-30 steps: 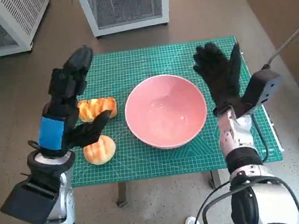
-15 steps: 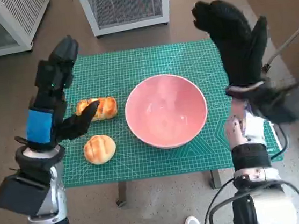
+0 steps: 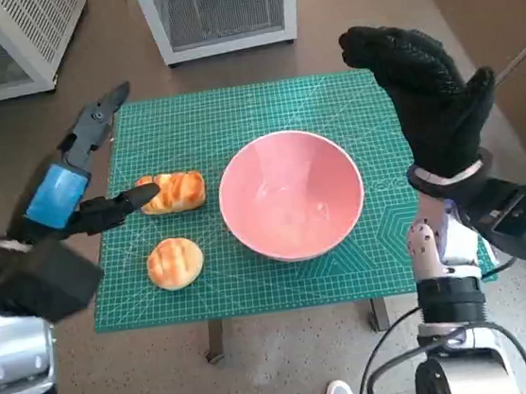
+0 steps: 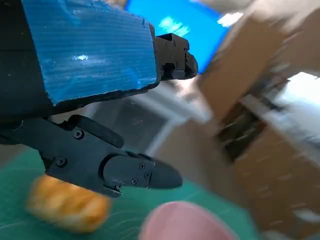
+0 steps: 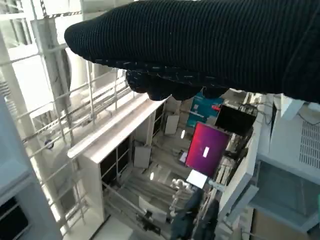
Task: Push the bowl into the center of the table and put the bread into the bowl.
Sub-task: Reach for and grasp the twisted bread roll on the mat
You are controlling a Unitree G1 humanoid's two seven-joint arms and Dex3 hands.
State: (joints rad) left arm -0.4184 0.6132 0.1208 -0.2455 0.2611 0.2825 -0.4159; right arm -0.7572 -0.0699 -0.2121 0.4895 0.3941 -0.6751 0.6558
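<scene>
Left wrist view: bread [image 4: 67,210] blurred, bowl [image 4: 185,222] cut off.

You see a small tabletop [image 3: 255,293] covered by a green cutting mat with a printed grid. On it stands the pink bowl [image 3: 291,194], about in the middle. Beside the bowl lie a long bread [image 3: 175,191] and a round bread [image 3: 175,262], apart from each other.

Both raised, the left robot hand [image 3: 75,176] and right robot hand [image 3: 427,93] hold nothing.
</scene>
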